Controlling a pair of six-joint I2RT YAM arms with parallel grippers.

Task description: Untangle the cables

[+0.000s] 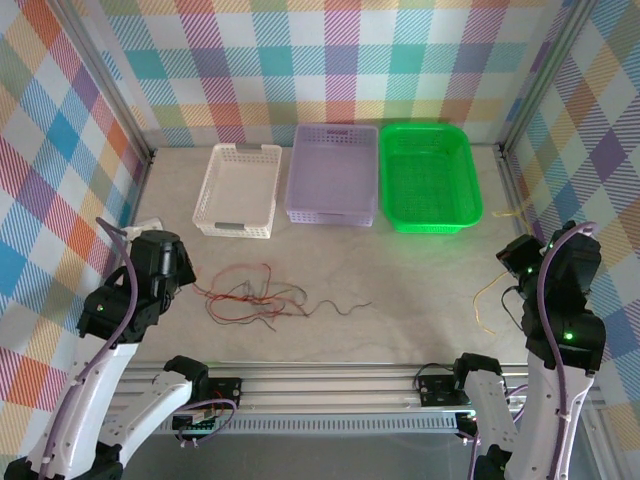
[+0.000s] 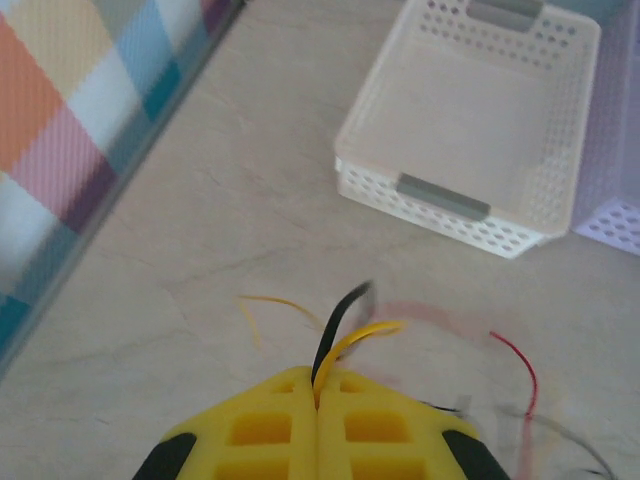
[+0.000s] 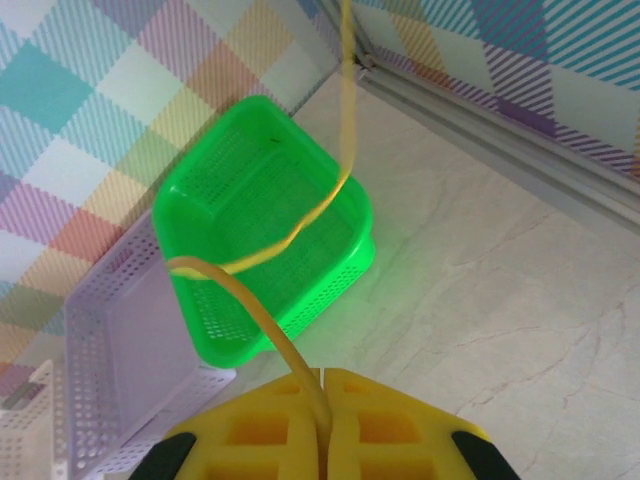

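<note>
Both pinched shut: left gripper (image 2: 318, 398) on cables (image 1: 250, 295) trailing rightward along table (image 1: 400, 270); right gripper (image 3: 322, 400) on yellow wire (image 3: 300, 232), looping forward.

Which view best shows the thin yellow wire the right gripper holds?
Right wrist: the thin yellow wire rises from the shut jaws of the right gripper, looping large across frame. Top external shows it tiny, faint.

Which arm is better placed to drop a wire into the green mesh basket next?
Right, probably. The right gripper is shut on a thin yellow wire apart from the tangled red and dark wires, and the green mesh basket sits nearer it. The left gripper pinches wire ends by the tangle.
</note>
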